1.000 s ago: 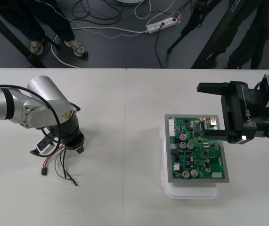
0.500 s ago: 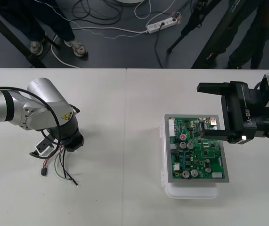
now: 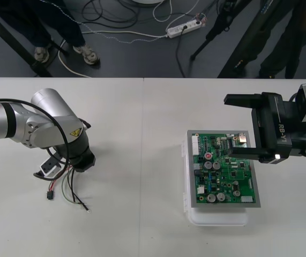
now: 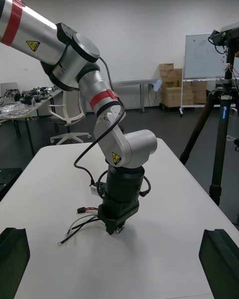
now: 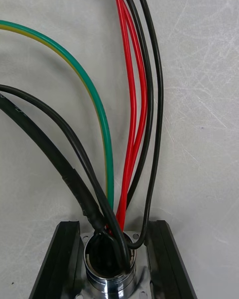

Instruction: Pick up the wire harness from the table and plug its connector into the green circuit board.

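Down on the table (image 3: pixel 142 134), the left gripper (image 5: pixel 110 264) pinches the harness (image 3: pixel 67 188) by its socket (image 5: pixel 109 275); the right gripper (image 3: pixel 249 127) hangs open by the board (image 3: pixel 225 179).

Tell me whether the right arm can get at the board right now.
Probably yes: the right arm holds its open jaws over the board's right edge with nothing between, and the harness is away at the left arm.

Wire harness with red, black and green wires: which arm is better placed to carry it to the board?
Left. The left gripper is shut on the harness's round metal socket, thin wires trailing over the light table. The right gripper hangs open by the green circuit board, holding nothing.
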Available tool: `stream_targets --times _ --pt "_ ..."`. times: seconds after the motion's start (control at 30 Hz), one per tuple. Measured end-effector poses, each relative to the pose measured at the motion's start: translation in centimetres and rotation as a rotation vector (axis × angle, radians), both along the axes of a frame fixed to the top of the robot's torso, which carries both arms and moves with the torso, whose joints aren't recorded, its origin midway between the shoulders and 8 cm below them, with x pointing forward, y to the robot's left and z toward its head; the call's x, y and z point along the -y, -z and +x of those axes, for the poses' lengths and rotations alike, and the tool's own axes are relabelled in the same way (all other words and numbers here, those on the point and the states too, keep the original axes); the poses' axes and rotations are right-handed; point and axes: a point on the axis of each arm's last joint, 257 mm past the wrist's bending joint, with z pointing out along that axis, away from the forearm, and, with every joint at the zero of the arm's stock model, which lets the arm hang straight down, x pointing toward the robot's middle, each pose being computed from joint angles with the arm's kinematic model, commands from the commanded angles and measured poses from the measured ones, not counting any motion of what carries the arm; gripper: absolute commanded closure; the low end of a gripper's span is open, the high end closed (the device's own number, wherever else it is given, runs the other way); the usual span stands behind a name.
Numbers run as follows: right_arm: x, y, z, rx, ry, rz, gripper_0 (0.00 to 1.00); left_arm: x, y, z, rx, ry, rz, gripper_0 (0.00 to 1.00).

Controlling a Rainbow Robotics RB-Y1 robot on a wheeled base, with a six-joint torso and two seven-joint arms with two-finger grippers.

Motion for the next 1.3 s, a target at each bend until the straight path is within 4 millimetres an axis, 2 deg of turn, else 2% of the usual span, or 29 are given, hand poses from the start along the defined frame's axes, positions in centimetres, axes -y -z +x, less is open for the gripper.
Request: stream_targets --times 0.37,0.53,0.87,1.3 --pt "0.0 0.0 0.0 0.0 0.0 0.0 0.0 0.2 -0.1 0.0 -0.003 -0.006 -0.009 1.0" --pt "0.0 0.0 0.0 0.0 0.0 0.0 0.0 1.0 -0.6 -0.1 -0.006 -0.017 -0.041 1.0" --pt "0.0 0.0 0.0 0.0 0.0 0.0 0.0 2.9 -3.4 -0.4 -0.021 -0.044 -0.124 1.0" --pt "0.0 0.0 0.0 0.0 0.0 0.0 0.0 3.2 -7.5 -1.8 -0.118 -0.168 -0.223 1.0"
